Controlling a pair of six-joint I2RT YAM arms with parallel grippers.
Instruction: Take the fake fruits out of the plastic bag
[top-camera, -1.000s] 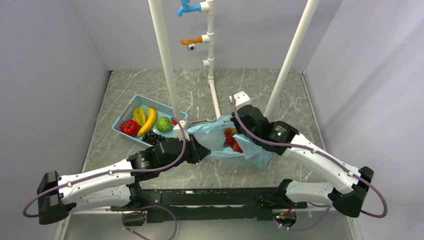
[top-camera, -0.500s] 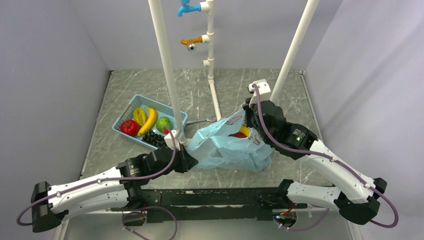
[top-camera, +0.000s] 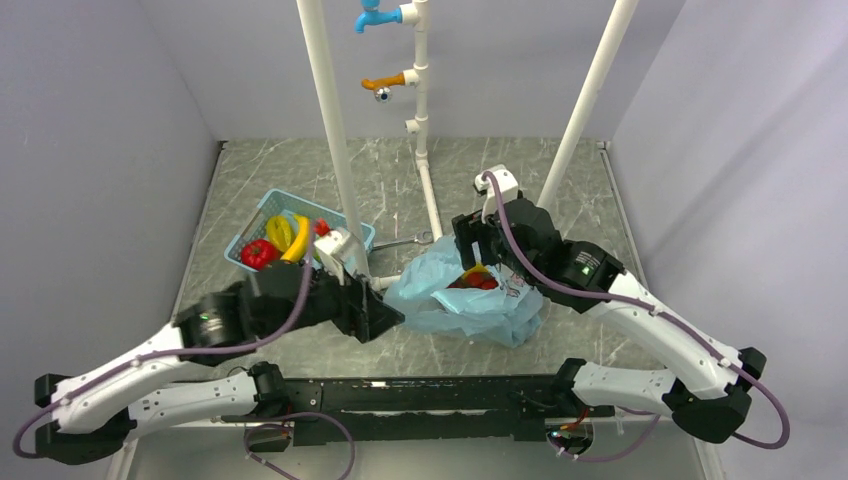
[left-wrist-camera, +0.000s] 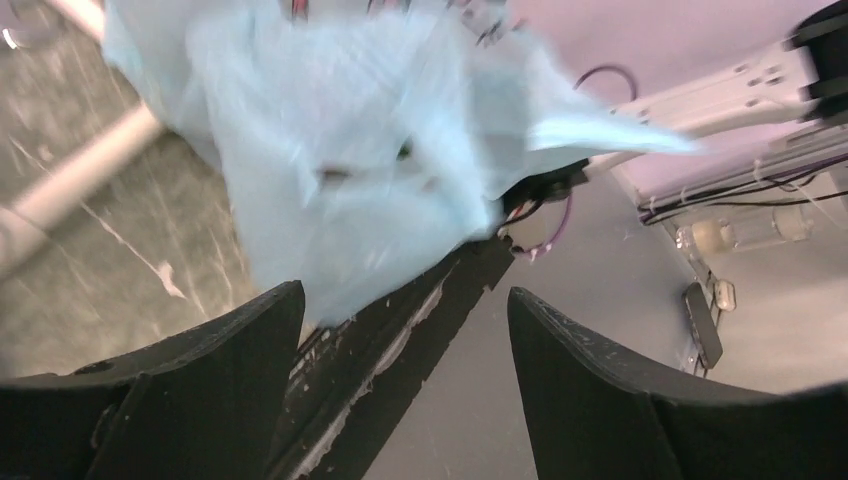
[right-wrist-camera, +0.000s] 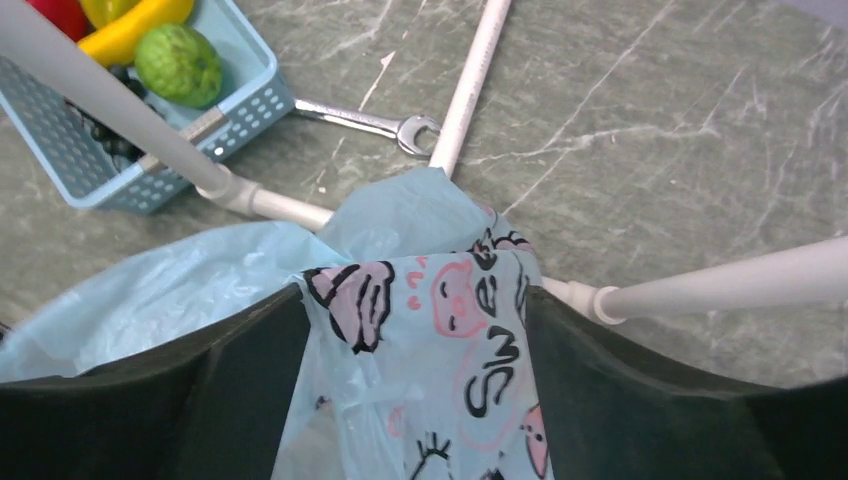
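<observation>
The light-blue plastic bag (top-camera: 462, 300) lies slumped on the table between my arms. Red fake fruits (top-camera: 481, 283) and something yellow show in its open mouth. My left gripper (top-camera: 388, 313) is open just left of the bag; in the left wrist view its fingers (left-wrist-camera: 240, 340) stand wide apart with nothing between them and the blurred bag (left-wrist-camera: 350, 170) beyond. My right gripper (top-camera: 474, 243) hovers open over the bag's far side. In the right wrist view the bag's printed film (right-wrist-camera: 440, 320) lies loose between the spread fingers (right-wrist-camera: 600, 360).
A blue basket (top-camera: 254, 214) at the left holds bananas (top-camera: 286, 238), a red fruit (top-camera: 257, 254) and a green fruit (right-wrist-camera: 178, 62). A wrench (right-wrist-camera: 365, 120) lies by the white pipe frame (top-camera: 336, 140), whose foot tubes (right-wrist-camera: 470, 80) cross the table near the bag.
Both grippers have opened and let go of the bag, which has dropped from stretched to slumped. The left arm has swung up and left; the right gripper has risen over the bag.
</observation>
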